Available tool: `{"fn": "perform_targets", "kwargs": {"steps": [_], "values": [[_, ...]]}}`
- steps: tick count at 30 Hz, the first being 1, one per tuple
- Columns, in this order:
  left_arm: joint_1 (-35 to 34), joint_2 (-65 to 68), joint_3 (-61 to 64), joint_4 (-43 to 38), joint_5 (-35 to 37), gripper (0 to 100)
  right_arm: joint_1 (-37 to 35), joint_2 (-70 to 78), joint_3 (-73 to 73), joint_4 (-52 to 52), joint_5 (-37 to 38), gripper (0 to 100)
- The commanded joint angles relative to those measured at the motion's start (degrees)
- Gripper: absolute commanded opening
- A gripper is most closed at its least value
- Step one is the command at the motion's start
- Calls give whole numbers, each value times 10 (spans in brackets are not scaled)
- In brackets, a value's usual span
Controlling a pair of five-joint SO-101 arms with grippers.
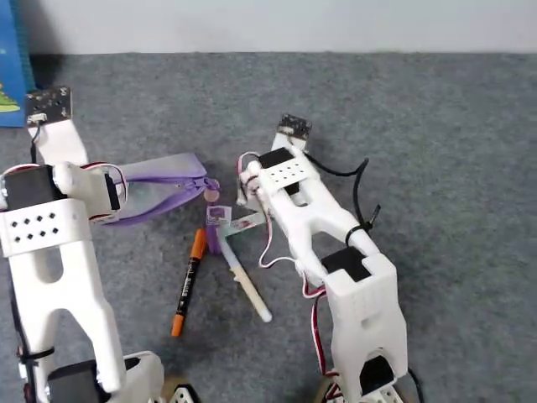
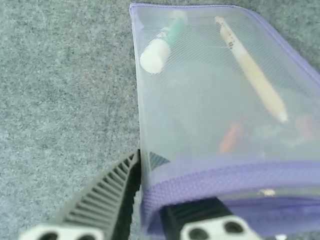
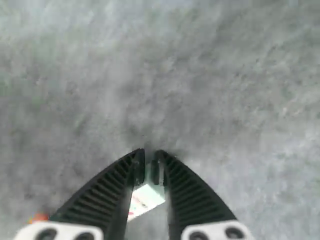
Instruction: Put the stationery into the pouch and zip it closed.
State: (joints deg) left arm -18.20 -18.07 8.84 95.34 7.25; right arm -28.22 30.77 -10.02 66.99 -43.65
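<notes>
A translucent purple-trimmed pouch (image 1: 164,191) is lifted at one end by my left gripper (image 1: 117,197), which is shut on its zipper edge (image 2: 210,175). A white and green stick (image 2: 157,50), a cream pencil (image 2: 250,70) and something orange (image 2: 229,138) show through the pouch wall (image 2: 200,100); I cannot tell whether they are inside or behind it. My right gripper (image 3: 149,152) points down at the carpet beside the pouch mouth, shut on a small white and teal item (image 3: 146,192). An orange marker (image 1: 188,284), a white pen (image 1: 247,285) and a short purple item (image 1: 214,235) lie on the carpet.
Grey carpet (image 1: 436,126) covers the table, with bare room at the right and back. A blue box (image 1: 13,67) stands at the far left edge. The right arm (image 1: 327,235) stretches over the middle, close to the loose stationery.
</notes>
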Motion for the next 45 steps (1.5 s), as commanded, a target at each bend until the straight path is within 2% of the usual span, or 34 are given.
{"fn": "perform_targets", "kwargs": {"steps": [1, 12, 14, 19, 22, 29, 38, 45], "values": [[-5, 4, 5, -7, 0, 11, 0, -79, -27, 37, -2, 8], [-5, 4, 5, -7, 0, 11, 2, -102, -16, 69, 29, 18], [-5, 4, 5, -7, 0, 11, -5, -102, -15, 65, 27, 69], [-5, 4, 5, -7, 0, 11, -44, -90, -14, 52, 1, 279], [-6, 4, 5, -7, 0, 11, -66, -66, -14, 26, -2, 329], [-6, 4, 5, -7, 0, 11, -73, -4, -17, -48, -2, 307], [-6, 5, 5, -7, 0, 11, -73, -5, -18, -47, -35, 20], [-6, 6, 6, -7, -1, 11, -57, -23, -18, -22, -32, 9]]}}
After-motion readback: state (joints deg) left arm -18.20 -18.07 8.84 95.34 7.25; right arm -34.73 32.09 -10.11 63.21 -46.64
